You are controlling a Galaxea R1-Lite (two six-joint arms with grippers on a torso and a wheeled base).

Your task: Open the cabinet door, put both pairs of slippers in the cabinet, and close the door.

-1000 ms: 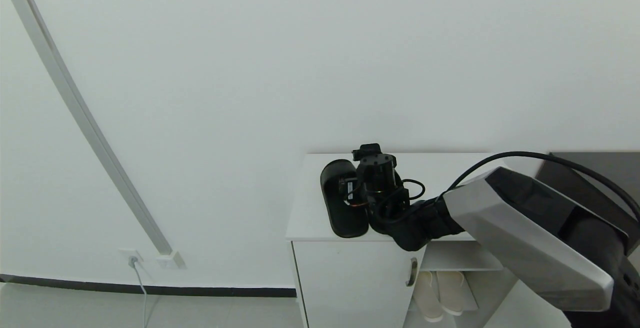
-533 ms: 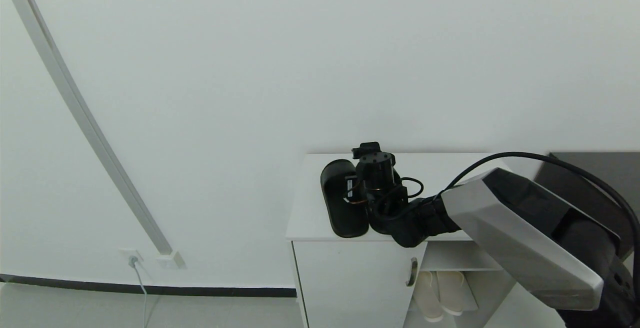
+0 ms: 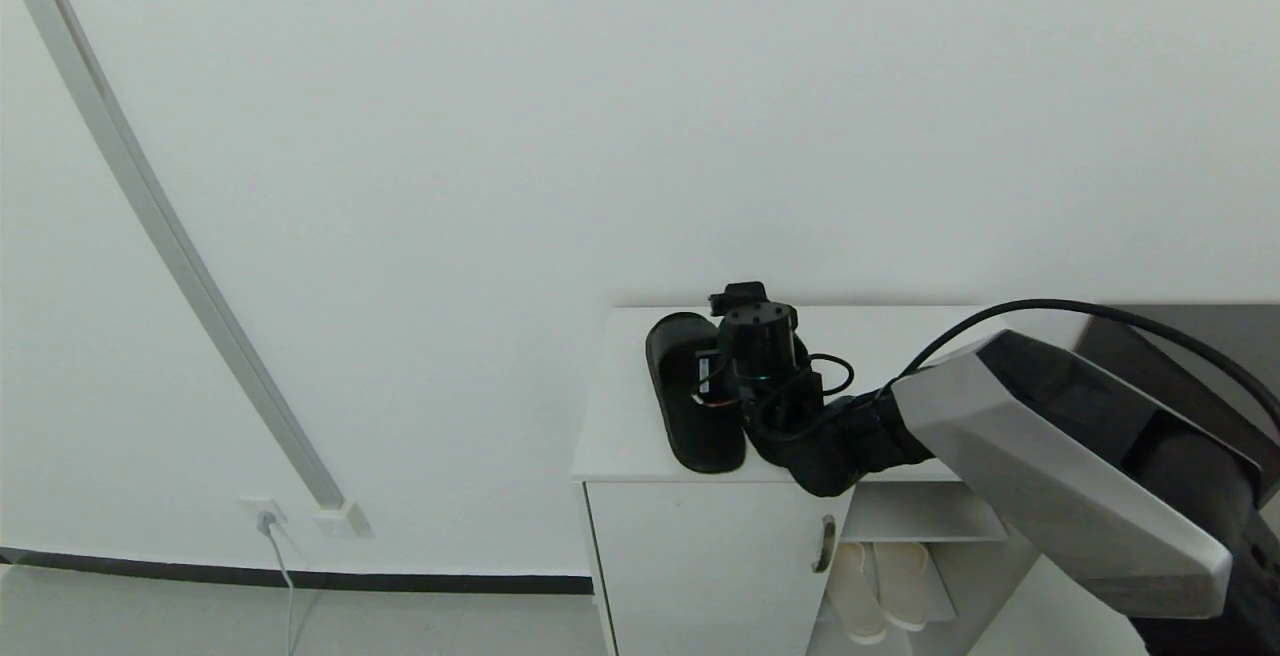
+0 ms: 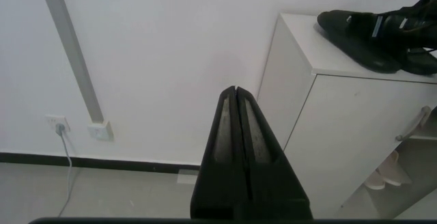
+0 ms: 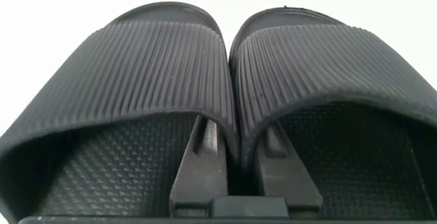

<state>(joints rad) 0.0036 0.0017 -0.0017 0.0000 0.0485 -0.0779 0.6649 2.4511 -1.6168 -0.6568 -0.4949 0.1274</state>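
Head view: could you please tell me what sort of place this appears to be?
Probably a home entryway or a mock-up: a white shoe cabinet against a plain wall, pale slippers inside it, black slippers on top.

I had bare room on the white cabinet top [image 3: 880, 331] right of the black ribbed rubber slippers [image 3: 690, 406]. Below, the closed white door [image 3: 700, 566] blocked the left half. My right arm [image 3: 1050, 456] crossed the open right compartment, where cream slippers [image 3: 880, 586] took up the lower shelf.
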